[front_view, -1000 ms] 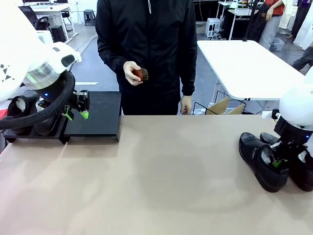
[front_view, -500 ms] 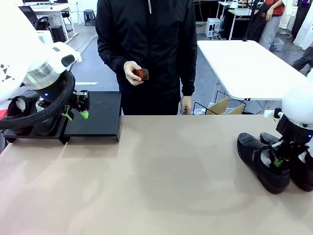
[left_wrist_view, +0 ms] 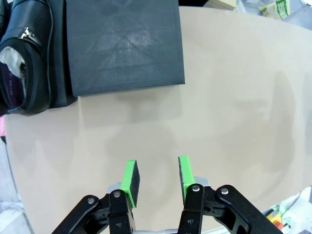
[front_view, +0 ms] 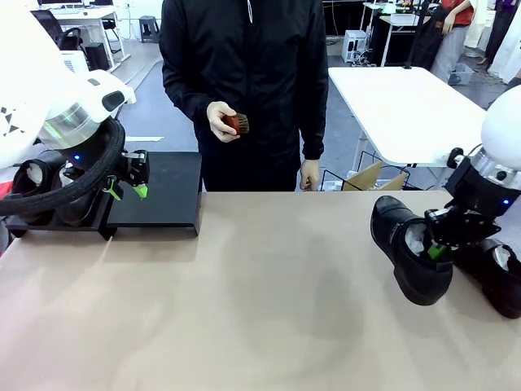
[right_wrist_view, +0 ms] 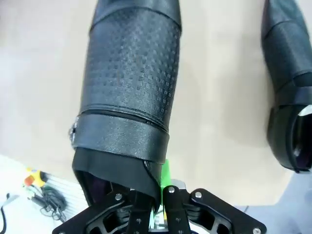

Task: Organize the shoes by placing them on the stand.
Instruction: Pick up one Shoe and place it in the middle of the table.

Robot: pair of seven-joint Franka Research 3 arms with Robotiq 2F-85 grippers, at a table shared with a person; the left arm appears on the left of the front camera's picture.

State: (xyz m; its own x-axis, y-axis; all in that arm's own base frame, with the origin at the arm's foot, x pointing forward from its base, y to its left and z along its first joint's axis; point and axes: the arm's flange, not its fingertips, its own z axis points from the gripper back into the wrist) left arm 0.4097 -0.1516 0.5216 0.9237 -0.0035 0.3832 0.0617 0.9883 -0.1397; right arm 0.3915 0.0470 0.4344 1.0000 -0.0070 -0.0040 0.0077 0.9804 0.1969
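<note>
Tabletop (front_view: 269, 285) spreads wide from stand (front_view: 163, 191) edge to shoe (front_view: 403, 244) — in right tool (front_view: 437, 250).

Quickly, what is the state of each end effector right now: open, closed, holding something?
Left end effector: open, holding nothing.
Right end effector: closed on the rim of the black shoe.

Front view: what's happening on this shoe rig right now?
The right gripper is shut on the collar of a black dress shoe, holding it tilted and apparently clear of the table. A second shoe lies beside it on the table. The left gripper hangs open and empty near the stand's bare platform; two more shoes sit on the other platform. Across the table a person holds a small reddish-brown brush-like object in one hand.
</note>
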